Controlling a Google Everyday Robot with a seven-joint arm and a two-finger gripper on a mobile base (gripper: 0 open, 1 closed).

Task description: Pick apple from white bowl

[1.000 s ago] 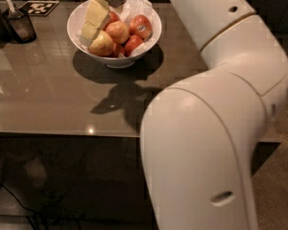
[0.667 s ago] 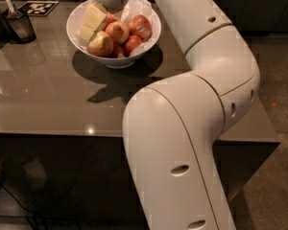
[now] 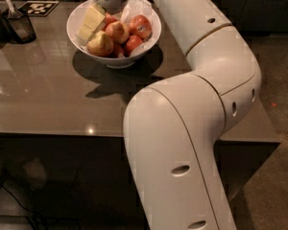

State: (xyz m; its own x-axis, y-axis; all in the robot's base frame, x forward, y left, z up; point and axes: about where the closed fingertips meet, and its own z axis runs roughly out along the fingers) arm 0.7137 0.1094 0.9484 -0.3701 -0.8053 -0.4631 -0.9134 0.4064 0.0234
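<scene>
The white bowl (image 3: 81, 14) stands on the grey-brown table (image 3: 48, 90) at the back, lined with crumpled white paper. Several apples lie in it: a red one (image 3: 140, 27) at the right, a yellow-red one (image 3: 117, 31) in the middle, a pale one (image 3: 101, 44) at the front and a small red one (image 3: 133, 43). My gripper (image 3: 90, 27) reaches down from the top edge towards the left side of the bowl, beside the middle apple. Its open tips are above the fruit. No apple is lifted.
A small dark cup with a utensil (image 3: 19, 25) stands at the table's back left. A black-and-white marker tag (image 3: 38, 7) lies behind it. My large white arm (image 3: 197, 104) covers the table's right side. The table's front edge (image 3: 57, 133) runs across the middle.
My arm's elbow and upper links have swung across the right of the view. The gripper has stayed at the left side of the bowl, and the apples have not moved.
</scene>
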